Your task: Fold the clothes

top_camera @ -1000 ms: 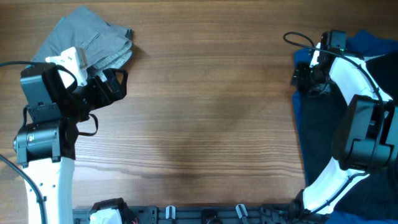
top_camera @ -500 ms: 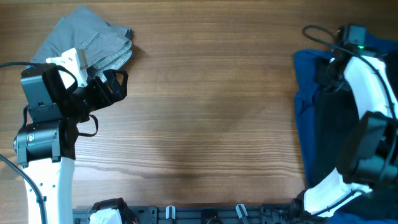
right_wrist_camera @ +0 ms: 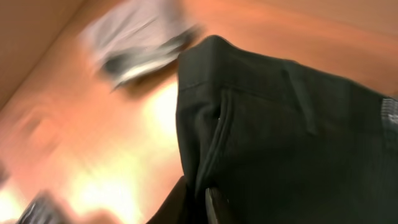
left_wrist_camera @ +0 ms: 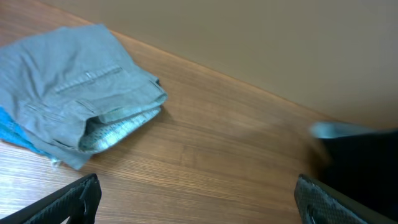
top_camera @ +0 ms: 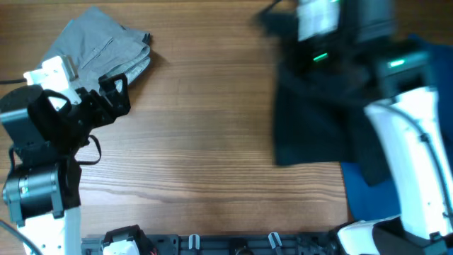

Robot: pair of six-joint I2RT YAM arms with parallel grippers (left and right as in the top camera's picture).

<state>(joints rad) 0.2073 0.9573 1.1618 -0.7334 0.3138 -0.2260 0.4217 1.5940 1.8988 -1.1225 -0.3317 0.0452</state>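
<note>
The clothes lie in three places. A folded grey garment point(top_camera: 106, 42) point(left_wrist_camera: 81, 93) rests at the table's far left, with a strip of blue cloth point(left_wrist_camera: 12, 134) under it. My left gripper point(top_camera: 110, 99) point(left_wrist_camera: 199, 208) hovers just in front of it, open, with nothing between its fingers point(left_wrist_camera: 74, 199). My right gripper point(right_wrist_camera: 202, 200) is shut on a fold of the black garment point(right_wrist_camera: 286, 137). That garment point(top_camera: 311, 113) hangs lifted over the table's right half, blurred by motion. A blue garment point(top_camera: 368, 191) lies spread at the right edge.
The raised right arm point(top_camera: 340, 28) sits close under the overhead camera and hides the table's far right corner. Bare wooden tabletop point(top_camera: 212, 142) stretches between the two arms. A black rail point(top_camera: 233, 244) runs along the near edge.
The right gripper closed on the black garment and swung up and leftward, pulling it off the blue cloth and out over the table. The left arm shifted slightly left.
</note>
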